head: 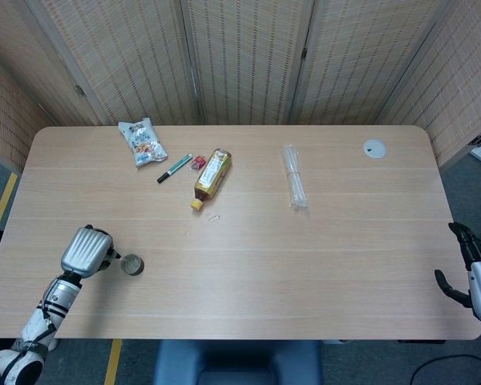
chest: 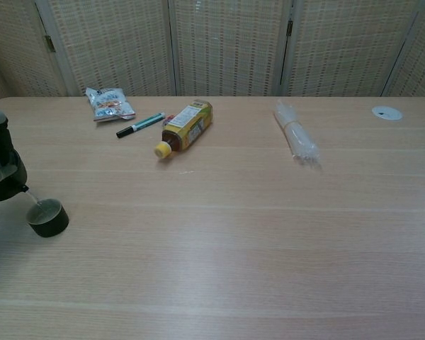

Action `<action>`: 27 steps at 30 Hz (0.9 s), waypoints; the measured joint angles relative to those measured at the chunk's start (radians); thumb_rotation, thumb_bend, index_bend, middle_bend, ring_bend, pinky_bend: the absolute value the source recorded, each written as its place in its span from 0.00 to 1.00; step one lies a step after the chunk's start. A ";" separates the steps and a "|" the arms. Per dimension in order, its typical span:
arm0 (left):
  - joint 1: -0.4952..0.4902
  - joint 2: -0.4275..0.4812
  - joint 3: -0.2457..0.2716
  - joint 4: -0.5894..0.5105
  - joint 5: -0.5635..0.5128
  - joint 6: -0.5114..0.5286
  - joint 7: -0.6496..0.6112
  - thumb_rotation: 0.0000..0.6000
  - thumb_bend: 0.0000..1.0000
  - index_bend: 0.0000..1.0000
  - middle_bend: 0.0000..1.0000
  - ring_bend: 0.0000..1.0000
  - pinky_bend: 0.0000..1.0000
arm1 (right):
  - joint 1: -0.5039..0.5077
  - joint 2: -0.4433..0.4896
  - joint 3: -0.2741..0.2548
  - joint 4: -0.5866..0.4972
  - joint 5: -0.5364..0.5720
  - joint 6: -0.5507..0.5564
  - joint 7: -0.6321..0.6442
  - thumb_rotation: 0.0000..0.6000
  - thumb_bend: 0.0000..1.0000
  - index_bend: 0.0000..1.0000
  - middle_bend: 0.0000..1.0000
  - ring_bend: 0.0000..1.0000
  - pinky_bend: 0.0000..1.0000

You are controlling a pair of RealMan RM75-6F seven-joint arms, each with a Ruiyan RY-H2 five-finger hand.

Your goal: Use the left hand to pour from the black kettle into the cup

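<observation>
At the table's near left corner my left hand (head: 86,250) grips the black kettle (chest: 3,180) and holds it tilted, spout toward the cup. From the head view the silver back of the hand covers most of the kettle. The small dark cup (head: 132,264) (chest: 48,217) stands upright on the table just right of the spout. A thin stream runs from the spout into it in the chest view. My right hand (head: 473,271) hangs off the table's right edge with its fingers apart, holding nothing.
A snack packet (head: 142,142), a green marker (head: 175,168) and a yellow bottle lying on its side (head: 212,176) sit at the back left. A clear plastic bundle (head: 294,176) lies mid-back, with a white disc (head: 374,147) at the back right.
</observation>
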 measured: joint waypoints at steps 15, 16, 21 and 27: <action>0.009 -0.012 -0.002 0.012 0.018 0.022 0.037 1.00 0.49 1.00 1.00 1.00 0.55 | -0.004 0.002 -0.001 0.002 -0.002 0.006 0.006 1.00 0.35 0.08 0.15 0.22 0.00; 0.009 -0.013 -0.003 0.014 0.020 0.024 0.041 1.00 0.49 1.00 1.00 1.00 0.55 | -0.004 0.002 -0.001 0.002 -0.002 0.006 0.006 1.00 0.35 0.08 0.15 0.22 0.00; 0.012 -0.013 -0.004 0.015 0.020 0.026 0.047 1.00 0.49 1.00 1.00 1.00 0.55 | -0.004 0.001 -0.001 0.003 -0.003 0.007 0.007 1.00 0.35 0.08 0.15 0.22 0.00; 0.015 -0.013 -0.005 0.010 0.018 0.026 0.057 1.00 0.49 1.00 1.00 1.00 0.55 | -0.005 0.002 -0.001 0.004 -0.004 0.008 0.008 1.00 0.35 0.08 0.15 0.22 0.00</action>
